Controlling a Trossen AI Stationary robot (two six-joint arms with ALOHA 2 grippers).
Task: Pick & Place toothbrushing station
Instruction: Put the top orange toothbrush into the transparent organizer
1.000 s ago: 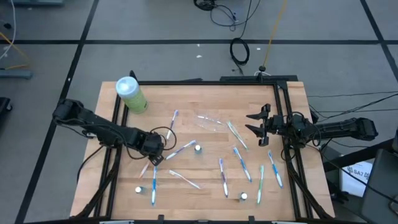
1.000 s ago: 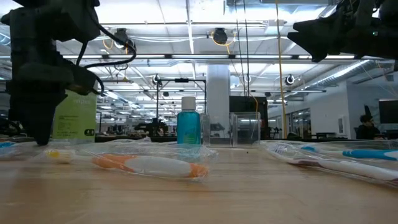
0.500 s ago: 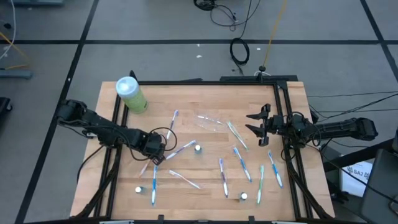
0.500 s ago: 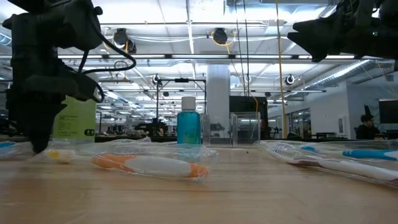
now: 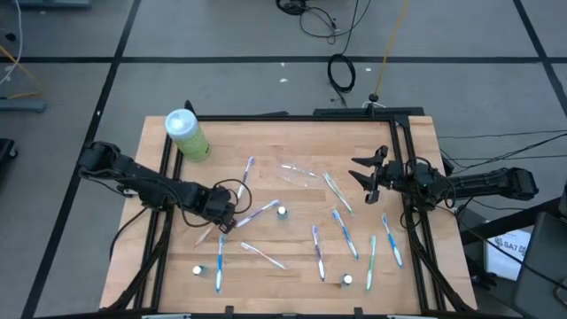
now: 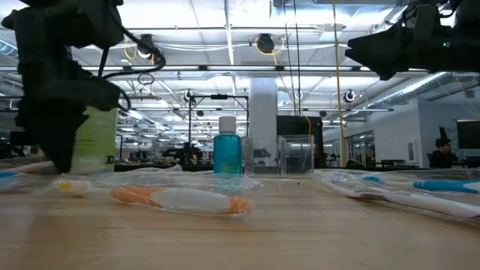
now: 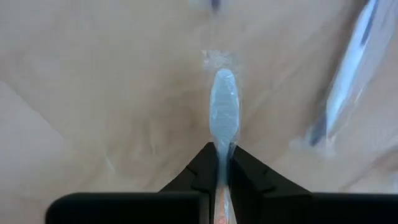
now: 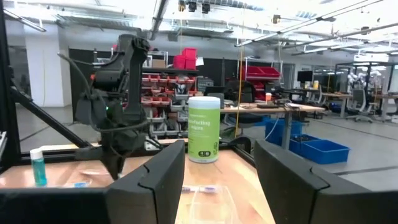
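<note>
Several wrapped toothbrushes point(image 5: 341, 226) lie flat and scattered on the wooden table point(image 5: 416, 142). My left gripper point(image 5: 221, 221) is low over the table's left half and shut on one wrapped toothbrush point(image 7: 222, 112) with an orange handle. A clear cup point(image 5: 301, 171) sits near the table's middle. A small blue white-capped tube point(image 6: 227, 150) stands upright beside it. My right gripper point(image 5: 365, 175) hovers open above the table's right side, facing the cup point(image 8: 208, 202), with nothing between its fingers. My left gripper pinches the wrapped toothbrush between its two fingertips point(image 7: 202, 171), just behind the pale head end point(image 7: 222, 134), which sticks out beyond them. The fingers come from above, slanting down. The orange handle point(image 7: 219, 208) runs back between the fingers. Whether any part still rests on the table I cannot tell.
A big light-green bottle point(image 5: 186, 135) with a white cap stands at the far left corner. An orange-and-white wrapped toothbrush point(image 6: 180, 199) lies near the front edge. Black frame rails point(image 5: 403, 133) run along the table's left and right sides.
My left gripper has shut on the wrapped toothbrush. My right arm has kept almost still.
</note>
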